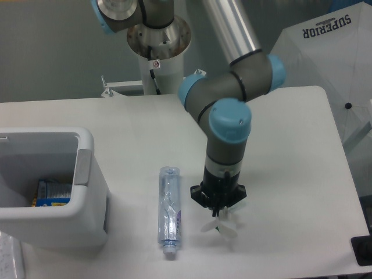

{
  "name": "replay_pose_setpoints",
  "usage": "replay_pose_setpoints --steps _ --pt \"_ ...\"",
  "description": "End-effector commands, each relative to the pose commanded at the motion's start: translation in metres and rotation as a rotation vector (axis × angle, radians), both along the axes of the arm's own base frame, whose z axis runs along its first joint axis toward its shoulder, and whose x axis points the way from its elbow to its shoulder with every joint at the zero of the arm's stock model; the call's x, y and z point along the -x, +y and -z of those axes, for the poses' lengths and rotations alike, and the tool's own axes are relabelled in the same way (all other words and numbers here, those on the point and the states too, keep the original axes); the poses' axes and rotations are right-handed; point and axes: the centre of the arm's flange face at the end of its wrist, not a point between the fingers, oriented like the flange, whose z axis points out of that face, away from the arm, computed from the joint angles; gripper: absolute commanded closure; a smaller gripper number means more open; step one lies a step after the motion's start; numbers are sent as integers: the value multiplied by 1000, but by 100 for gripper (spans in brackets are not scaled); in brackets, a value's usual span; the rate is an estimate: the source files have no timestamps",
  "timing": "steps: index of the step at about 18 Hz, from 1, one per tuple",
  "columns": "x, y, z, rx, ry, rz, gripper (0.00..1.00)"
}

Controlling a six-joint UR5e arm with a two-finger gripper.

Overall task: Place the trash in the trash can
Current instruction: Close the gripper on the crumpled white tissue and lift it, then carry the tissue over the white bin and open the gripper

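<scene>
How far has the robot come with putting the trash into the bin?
Not far yet. Nothing from the table is visibly binned; the trash can only shows a blue and yellow item inside. In hand: the hand appears shut on the crumpled wrapper, which hangs below it. Left: carrying the wrapper to the can, then the crushed bottle, lying on the table.

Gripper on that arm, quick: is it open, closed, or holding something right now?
Gripper: closed on the crumpled white wrapper, which hangs below its fingertips, apparently just off the table.
</scene>
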Motion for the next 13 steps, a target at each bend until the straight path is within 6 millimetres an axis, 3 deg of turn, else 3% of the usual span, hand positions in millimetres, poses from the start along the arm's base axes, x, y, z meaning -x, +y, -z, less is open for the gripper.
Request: replay_pose_setpoints --steps 2,6,10,13 --pt "-2 1 -25 -67 -11 -1 98" --pt "-41 -11 -104 -186 21 14 98" --pt "-94 -20 -175 -332 -11 48 97" --pt "-150 -13 -208 -382 -3 129 97"
